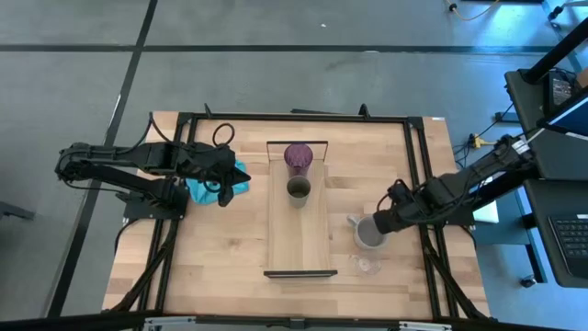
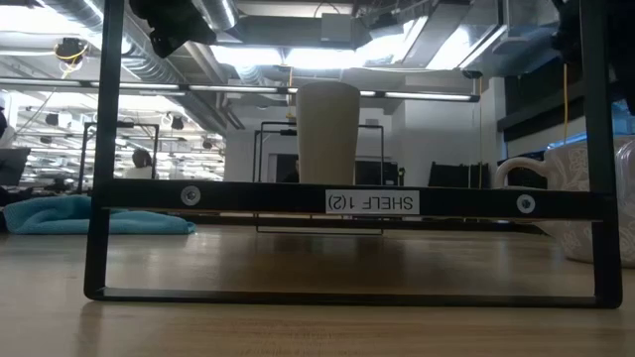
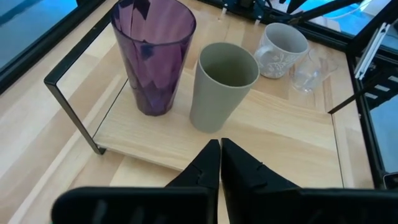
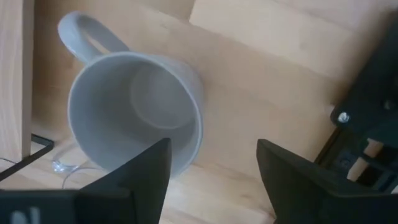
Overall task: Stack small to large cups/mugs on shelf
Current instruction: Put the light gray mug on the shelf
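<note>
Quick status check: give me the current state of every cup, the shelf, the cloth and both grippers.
purple tumbler: upright, on shelf
olive cup: upright, on shelf, beside tumbler
grey mug: upright, empty, on table, off shelf
clear glass: on table beside mug
shelf: near half bare
teal cloth: crumpled under left arm
left gripper: shut, empty
right gripper: open, over mug
</note>
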Robot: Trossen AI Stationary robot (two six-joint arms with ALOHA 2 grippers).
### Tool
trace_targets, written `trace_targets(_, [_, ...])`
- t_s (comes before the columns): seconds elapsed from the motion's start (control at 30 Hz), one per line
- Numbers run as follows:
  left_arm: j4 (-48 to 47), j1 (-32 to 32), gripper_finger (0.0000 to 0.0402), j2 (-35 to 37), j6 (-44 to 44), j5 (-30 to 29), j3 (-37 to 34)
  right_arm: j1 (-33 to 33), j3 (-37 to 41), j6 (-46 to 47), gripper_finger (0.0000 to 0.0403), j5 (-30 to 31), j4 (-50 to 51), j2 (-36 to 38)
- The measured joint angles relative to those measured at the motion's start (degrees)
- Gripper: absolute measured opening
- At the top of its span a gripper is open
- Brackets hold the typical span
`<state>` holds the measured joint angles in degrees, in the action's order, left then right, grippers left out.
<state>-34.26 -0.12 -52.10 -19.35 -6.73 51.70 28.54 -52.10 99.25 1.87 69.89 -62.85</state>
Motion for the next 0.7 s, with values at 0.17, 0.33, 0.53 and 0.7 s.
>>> trace_targets(0.17, [-0.04,0.0,0.0003,0.0,0.44,-0.01,0.0,2.67,0.0,5.34,0.0237,1.32,-1.41,-0.44])
trace_targets(0.33, [-0.04,0.0,0.0011,0.0,0.5,-0.01,0.0,4.25,0.0,8.73,0.0237,3.07,-1.97,-2.22])
trace_targets(0.53, [-0.04,0.0,0.0008,0.0,0.5,-0.01,0.0,4.74,0.0,10.34,0.0237,3.08,-2.09,-5.71])
trace_targets(0.7, [-0.04,0.0,0.0001,0.0,0.5,-0.01,0.0,4.74,0.0,12.61,0.0237,3.09,-2.62,-7.78])
